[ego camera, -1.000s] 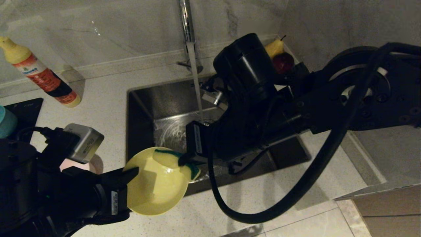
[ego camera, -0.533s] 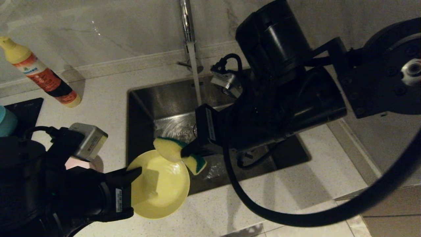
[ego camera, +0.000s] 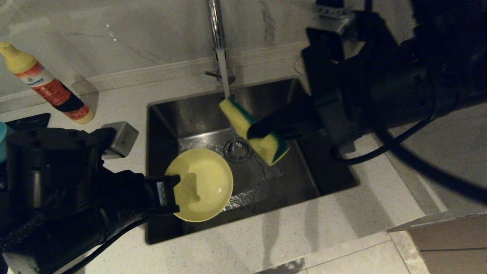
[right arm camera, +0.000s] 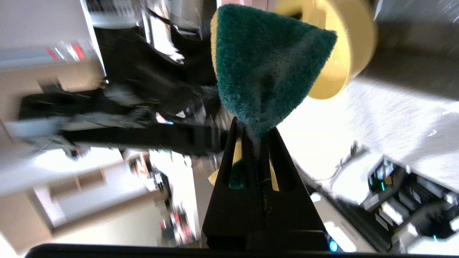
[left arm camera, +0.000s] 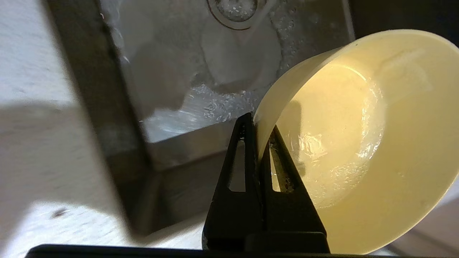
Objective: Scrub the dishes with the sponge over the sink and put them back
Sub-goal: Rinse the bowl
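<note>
My left tool is clenched on the rim of the yellow bowl, holding it tilted over the near-left part of the sink, just beside the drain strainer. In the left wrist view the two fingers pinch the bowl's wall, and the inside is wet and glistening. My right tool grips the sponge squeezed at its middle, green face turned outward, on the far side of the drain strainer, raised high in front of the stream of water, which runs on down behind it to the drain. Sponge and bowl are apart, so no scrubbing goes on at this instant; I judge this the lifting away of the sponge after scrubbing, as the bowl goes to the water for a rinse. Of the dishes, only the yellow one is in hand; the pink and blue ones I cannot place here, though a sliver of blue shows far to the left of the sink. I reckon the yellow bowl is not yet put back on the counter and the others remain to be done
</note>
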Robot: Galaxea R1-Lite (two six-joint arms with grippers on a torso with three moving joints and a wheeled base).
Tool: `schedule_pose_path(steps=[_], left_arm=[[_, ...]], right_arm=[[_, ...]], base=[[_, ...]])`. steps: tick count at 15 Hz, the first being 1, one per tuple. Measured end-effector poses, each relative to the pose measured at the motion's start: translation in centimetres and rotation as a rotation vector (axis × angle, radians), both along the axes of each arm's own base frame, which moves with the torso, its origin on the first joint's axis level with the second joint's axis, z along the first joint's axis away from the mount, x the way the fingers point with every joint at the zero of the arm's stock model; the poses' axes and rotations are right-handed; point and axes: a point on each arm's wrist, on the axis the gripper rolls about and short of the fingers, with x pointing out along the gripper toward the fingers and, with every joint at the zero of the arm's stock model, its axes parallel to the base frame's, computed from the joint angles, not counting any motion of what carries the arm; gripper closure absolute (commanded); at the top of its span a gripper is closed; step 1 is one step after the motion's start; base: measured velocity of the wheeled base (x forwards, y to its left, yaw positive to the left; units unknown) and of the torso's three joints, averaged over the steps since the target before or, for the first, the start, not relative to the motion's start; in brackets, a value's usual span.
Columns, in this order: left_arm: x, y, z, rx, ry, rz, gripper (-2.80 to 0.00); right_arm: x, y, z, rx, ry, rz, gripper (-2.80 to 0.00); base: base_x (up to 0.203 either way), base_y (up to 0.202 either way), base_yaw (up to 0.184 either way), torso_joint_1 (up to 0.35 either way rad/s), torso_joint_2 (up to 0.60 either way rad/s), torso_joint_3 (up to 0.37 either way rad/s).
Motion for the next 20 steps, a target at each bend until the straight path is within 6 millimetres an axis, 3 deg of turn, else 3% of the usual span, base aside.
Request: schedule_pose_path(steps=[4,10,16,20], left_arm=[[3.3,-1.8,-0.9,-0.048,0.066,0.047,0.0],[8.8,-3.6,-3.3,-0.093,0.152,0.151,0.0],[12.5,-2.6,-3.9,-0.117,0.155,0.242,0.0],[13.8,-3.0,-3.6,-0.156,0.161,0.213,0.0]], right_arm=[[-0.2,-5.7,2.1,0.062,-0.004,-0.059,0.0],[-1.4,-11.1,1.0,0.088,0.034,-0.133,0.0],[-2.0,-12.4,0.9,0.12,0.02,-0.135,0.0],[-2.1,-12.4,0.5,0.111,0.032,-0.138,0.0]], base=[[0.0,0.0,0.0,0.0,0.0,0.0],[0.0,0.0,0.0,0.0,0.0,0.0],[0.0,0.0,0.0,0.0,0.0,0.0],[0.0,0.0,0.0,0.0,0.0,0.0]])
